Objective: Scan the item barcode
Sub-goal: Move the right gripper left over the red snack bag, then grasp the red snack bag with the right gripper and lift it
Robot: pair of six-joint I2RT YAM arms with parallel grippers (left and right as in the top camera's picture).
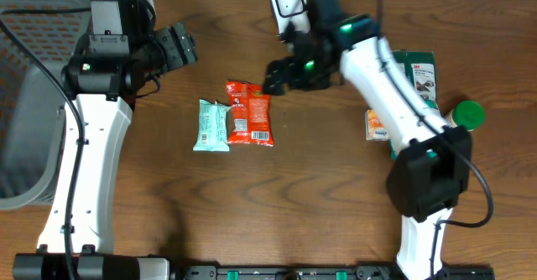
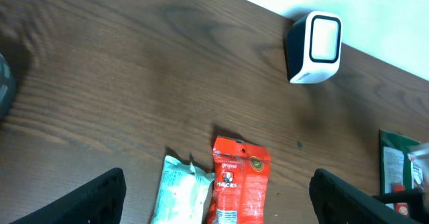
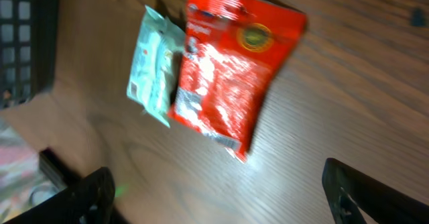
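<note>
Mid-table, lying flat: red snack pkt (image 1: 249, 112), touching mint pkt (image 1: 212, 126) on its left. Just beyond to the right, R gripper (image 1: 275, 75) hovering w/ jaws wide, holding nothing. Farther left, L gripper (image 1: 180, 45) likewise wide, empty. At far edge, white scanner (image 1: 288, 1).
</note>
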